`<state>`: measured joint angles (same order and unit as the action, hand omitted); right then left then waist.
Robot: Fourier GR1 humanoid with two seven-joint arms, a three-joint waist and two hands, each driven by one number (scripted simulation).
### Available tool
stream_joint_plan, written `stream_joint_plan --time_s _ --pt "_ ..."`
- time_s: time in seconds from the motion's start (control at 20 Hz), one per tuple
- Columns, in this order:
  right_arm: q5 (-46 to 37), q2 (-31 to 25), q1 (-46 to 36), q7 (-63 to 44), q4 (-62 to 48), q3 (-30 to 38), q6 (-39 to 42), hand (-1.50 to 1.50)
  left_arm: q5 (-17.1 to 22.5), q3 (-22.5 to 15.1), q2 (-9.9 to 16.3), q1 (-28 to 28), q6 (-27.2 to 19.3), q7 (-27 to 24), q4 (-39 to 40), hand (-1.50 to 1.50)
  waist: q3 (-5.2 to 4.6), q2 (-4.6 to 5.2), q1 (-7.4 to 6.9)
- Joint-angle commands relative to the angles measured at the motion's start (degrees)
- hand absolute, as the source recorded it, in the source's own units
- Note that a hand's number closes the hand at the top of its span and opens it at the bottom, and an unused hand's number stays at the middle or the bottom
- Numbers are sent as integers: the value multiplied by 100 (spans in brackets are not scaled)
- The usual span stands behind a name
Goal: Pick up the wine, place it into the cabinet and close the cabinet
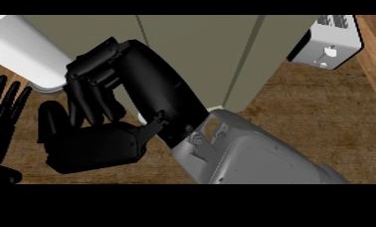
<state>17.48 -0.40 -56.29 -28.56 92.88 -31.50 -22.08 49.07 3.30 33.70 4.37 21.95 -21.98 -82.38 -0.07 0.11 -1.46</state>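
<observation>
Wine: out of view; the pale cylinder (26, 52) at upper left, standing on its grey base just beside the right hand (125, 96), is another object

Right hand: black, seen from the back, filling the middle of the head view on its grey forearm; at the cabinet's door, presumably to push it shut; whether clenched, released or closed on anything cannot be told, since the palm side faces away

Left hand (10, 106): at the left edge, fingers straight and upright, released, holding nothing; resting, apparently kept out of the way of the working arm

Cabinet (198, 52): olive-beige panels across the top, directly beyond the right hand; open or closed not readable from this angle

Toaster (327, 47): white, upper right, well apart from both hands

Task stage, as judged: at the closing of the cabinet; pick-up and placing already done
</observation>
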Motion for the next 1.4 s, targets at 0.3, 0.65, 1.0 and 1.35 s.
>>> stream_joint_plan --time_s 0.3,0.65,1.0,1.35 --pt "403 39 110 912 -1397 536 279 150 -199 332 -110 -45 314 82 257 -150 5 -4 72" --pt "207 -257 401 1603 -2151 1197 1447 150 -84 522 -149 -43 454 317 325 -150 6 2 97" --pt "86 -487 -150 1988 -3054 1667 1759 150 -103 528 -159 -319 327 455 175 -150 3 44 40" --pt "32 -404 -50 2268 -3288 1637 1896 150 -55 500 -211 -305 482 515 200 -150 1 38 39"
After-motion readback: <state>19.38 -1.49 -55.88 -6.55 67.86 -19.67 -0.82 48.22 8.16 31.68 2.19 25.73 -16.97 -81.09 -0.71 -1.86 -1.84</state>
